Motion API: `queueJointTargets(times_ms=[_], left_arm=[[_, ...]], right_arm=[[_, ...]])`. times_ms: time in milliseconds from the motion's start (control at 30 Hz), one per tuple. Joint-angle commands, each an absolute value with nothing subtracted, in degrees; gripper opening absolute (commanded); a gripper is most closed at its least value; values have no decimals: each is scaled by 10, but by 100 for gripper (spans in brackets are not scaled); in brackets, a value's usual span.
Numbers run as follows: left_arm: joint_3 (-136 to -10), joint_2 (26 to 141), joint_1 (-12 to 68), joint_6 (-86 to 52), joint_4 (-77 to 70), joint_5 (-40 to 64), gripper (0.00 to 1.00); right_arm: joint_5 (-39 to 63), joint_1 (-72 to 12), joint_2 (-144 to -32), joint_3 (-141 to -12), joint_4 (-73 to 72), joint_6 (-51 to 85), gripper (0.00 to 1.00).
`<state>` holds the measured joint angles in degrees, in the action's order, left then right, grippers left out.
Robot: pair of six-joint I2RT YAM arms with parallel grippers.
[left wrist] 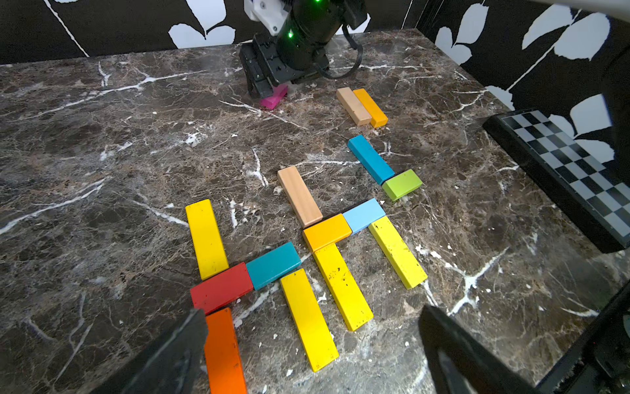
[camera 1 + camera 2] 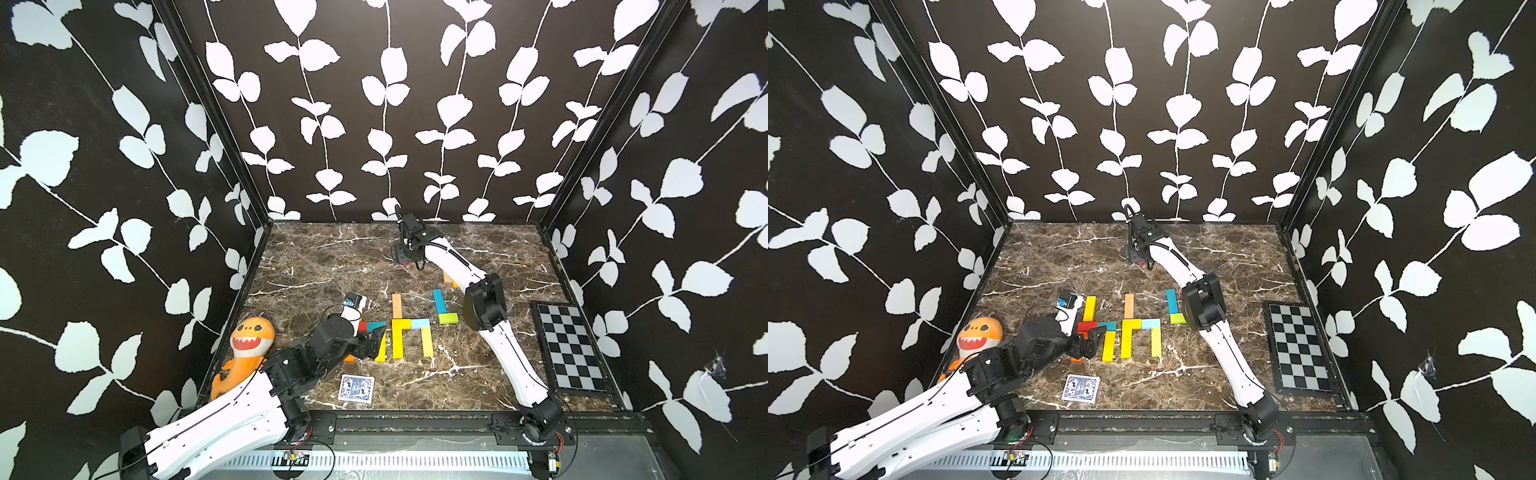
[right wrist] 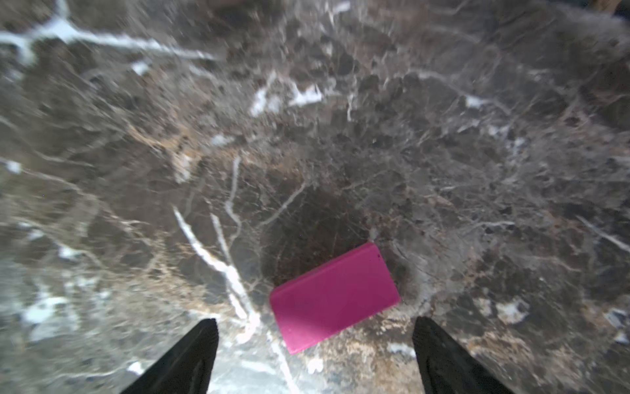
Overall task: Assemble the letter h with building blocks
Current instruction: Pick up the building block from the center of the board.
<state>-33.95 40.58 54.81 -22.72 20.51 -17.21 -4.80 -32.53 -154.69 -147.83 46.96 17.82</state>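
At the far middle of the table, my right gripper hangs jaws apart over the pink block, which lies flat and loose (parked well clear of the letters, I judge), while my left gripper, wide and empty, hovers by the two block h's.

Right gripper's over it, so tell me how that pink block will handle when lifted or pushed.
The pink block looks rigid, with crisp straight edges, so it should not flex. Lying flat on the marble table, it will probably slide rather than roll or tip. Its smooth painted face may be slippery in the right gripper.
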Motion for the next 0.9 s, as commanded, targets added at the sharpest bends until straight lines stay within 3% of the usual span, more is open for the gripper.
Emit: queueJointTargets(times_ms=[0, 433, 600, 867], left_arm=[[-365, 401, 546, -226, 220, -180, 99], [-375, 409, 546, -228, 228, -183, 99], [-376, 417, 546, -230, 225, -180, 99], [-374, 415, 546, -232, 226, -179, 99]], right_arm=[[-59, -321, -1566, -1494, 496, 159, 89], [-34, -306, -1626, -1565, 523, 187, 77], [-33, -290, -1603, -1510, 510, 217, 62], [-69, -288, -1540, -1405, 477, 233, 54]])
